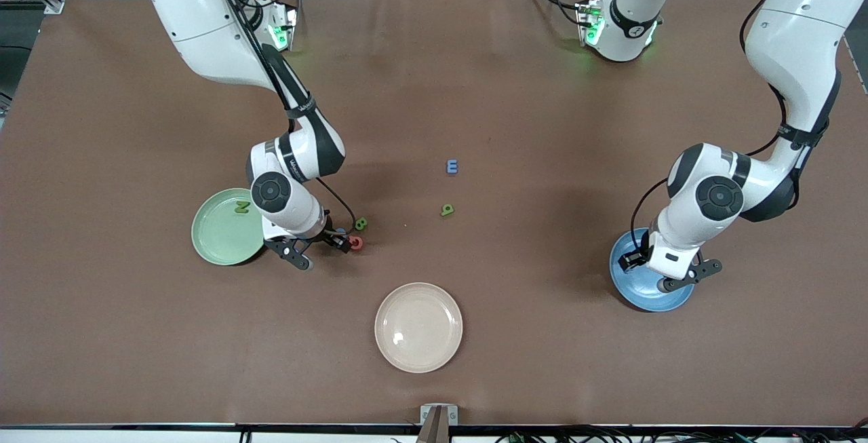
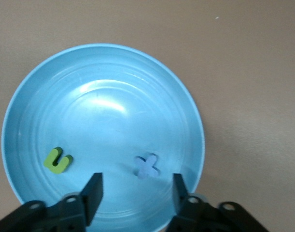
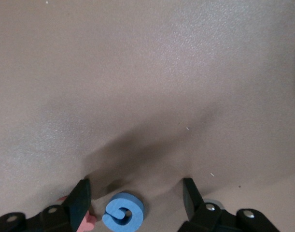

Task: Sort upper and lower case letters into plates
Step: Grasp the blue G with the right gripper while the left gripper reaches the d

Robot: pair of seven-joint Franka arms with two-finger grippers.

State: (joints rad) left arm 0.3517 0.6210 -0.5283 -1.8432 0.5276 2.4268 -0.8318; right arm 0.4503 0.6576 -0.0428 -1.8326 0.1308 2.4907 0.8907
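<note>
The blue plate [image 2: 36, 96] lies under my left gripper [image 2: 136, 193], which hangs open over it with nothing between its fingers. On that plate lie a green letter [image 2: 58, 160] and a pale blue x [image 2: 147, 166]. In the front view the left gripper [image 1: 649, 273] covers part of the blue plate [image 1: 637, 294]. My right gripper [image 3: 136, 198] is low at the table beside the mint green plate [image 1: 220, 236]. It is open, with a curled blue letter [image 3: 124, 212] lying between its fingers, untouched. A red letter [image 3: 87, 221] lies by one finger. A green N [image 1: 242, 207] lies on the mint plate.
A green B [image 1: 361, 224] and the red letter [image 1: 355, 243] lie next to the right gripper [image 1: 320, 247]. A blue E [image 1: 452, 167] and a green letter [image 1: 447, 209] lie mid-table. A cream plate [image 1: 418, 327] sits nearer the front camera.
</note>
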